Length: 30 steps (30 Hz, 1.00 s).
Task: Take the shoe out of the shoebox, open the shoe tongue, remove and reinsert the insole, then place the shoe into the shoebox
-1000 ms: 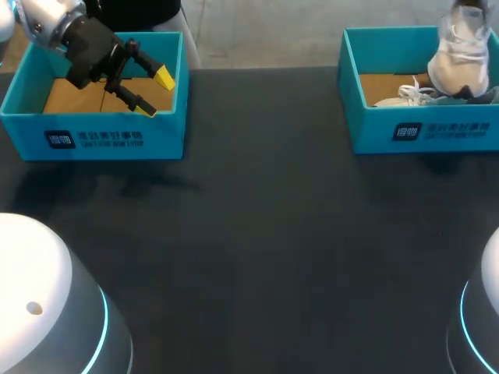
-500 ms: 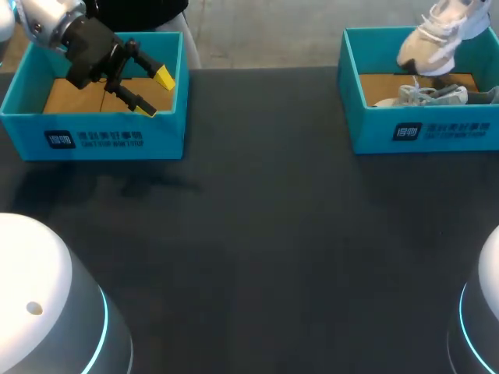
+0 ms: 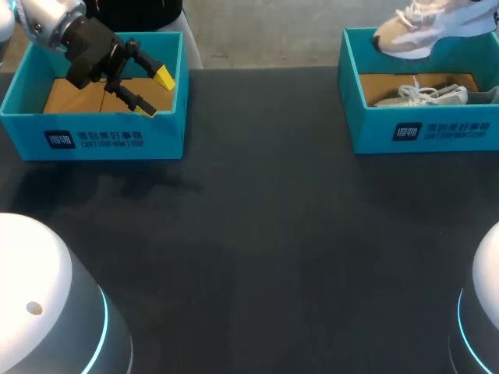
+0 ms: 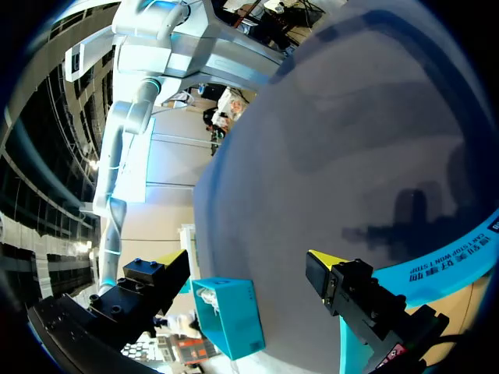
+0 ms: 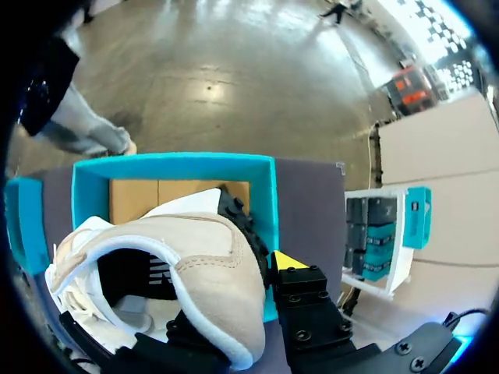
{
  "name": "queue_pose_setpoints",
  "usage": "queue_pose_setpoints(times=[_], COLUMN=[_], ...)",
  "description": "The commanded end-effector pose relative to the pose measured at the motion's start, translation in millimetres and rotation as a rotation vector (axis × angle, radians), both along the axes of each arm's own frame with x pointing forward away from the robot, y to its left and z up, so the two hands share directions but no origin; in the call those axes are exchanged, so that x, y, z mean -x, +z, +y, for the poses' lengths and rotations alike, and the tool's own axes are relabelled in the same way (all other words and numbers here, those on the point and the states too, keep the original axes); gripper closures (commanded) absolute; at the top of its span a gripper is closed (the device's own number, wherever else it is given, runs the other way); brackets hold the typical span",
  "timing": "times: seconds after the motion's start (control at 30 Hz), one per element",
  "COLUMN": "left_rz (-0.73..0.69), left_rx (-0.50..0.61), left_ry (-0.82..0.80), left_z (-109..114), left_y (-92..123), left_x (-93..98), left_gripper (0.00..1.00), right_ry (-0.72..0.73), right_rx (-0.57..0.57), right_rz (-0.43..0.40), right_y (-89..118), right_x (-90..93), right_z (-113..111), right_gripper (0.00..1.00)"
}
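The left tool [image 3: 157, 93] hangs over the left shoebox [image 3: 93, 140] at the far side of the counter [image 3: 273, 234], fingers spread, gripping nothing. The beige shoe [image 3: 413, 35] hangs above the right shoebox [image 3: 421, 134], where a second shoe [image 3: 427, 95] lies. Only the right wrist view shows the right tool [image 5: 238, 308] clamped on the beige shoe's heel collar.

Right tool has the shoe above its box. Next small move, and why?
Probably carry the shoe forward to the table in front of the right shoebox and set it down. The right tool clamps its heel, it hangs over the box's back wall, and a second shoe lies inside, leaving little room for tongue work.
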<state>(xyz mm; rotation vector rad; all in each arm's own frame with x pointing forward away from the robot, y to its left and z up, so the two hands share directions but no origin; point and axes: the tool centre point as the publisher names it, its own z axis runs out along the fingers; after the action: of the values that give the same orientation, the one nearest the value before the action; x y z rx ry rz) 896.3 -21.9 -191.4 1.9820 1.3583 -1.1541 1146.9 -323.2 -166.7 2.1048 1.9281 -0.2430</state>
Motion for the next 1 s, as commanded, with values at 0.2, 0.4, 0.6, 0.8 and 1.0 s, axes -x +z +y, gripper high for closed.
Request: queue_pose_setpoints(times=[0.2, 0.4, 0.6, 0.8, 1.0], left_rz=[-0.001, -0.001, -0.001, -0.001, -0.001], left_rx=[-0.001, -0.001, -0.001, -0.001, -0.001], left_ry=[0.0, 0.0, 0.0, 0.0, 0.0], left_z=[0.4, 0.4, 0.4, 0.4, 0.4], left_y=[0.2, 0.2, 0.2, 0.2, 0.2], left_x=[0.2, 0.2, 0.2, 0.2, 0.2], left_gripper=[0.0, 0.0, 0.0, 0.0, 0.0], right_ry=[-0.154, -0.133, -0.146, -0.146, -0.146], right_rx=[-0.016, -0.012, 0.005, 0.005, 0.005], right_rz=[-0.041, -0.047, -0.041, -0.041, -0.041], right_y=[0.8, -0.3, 0.5, 0.5, 0.5], right_x=[5.2, 4.4, 4.7, 4.7, 4.7], right_z=[1.1, 1.3, 1.0, 1.0, 1.0], right_gripper=[1.0, 1.0, 1.0, 1.0, 1.0])
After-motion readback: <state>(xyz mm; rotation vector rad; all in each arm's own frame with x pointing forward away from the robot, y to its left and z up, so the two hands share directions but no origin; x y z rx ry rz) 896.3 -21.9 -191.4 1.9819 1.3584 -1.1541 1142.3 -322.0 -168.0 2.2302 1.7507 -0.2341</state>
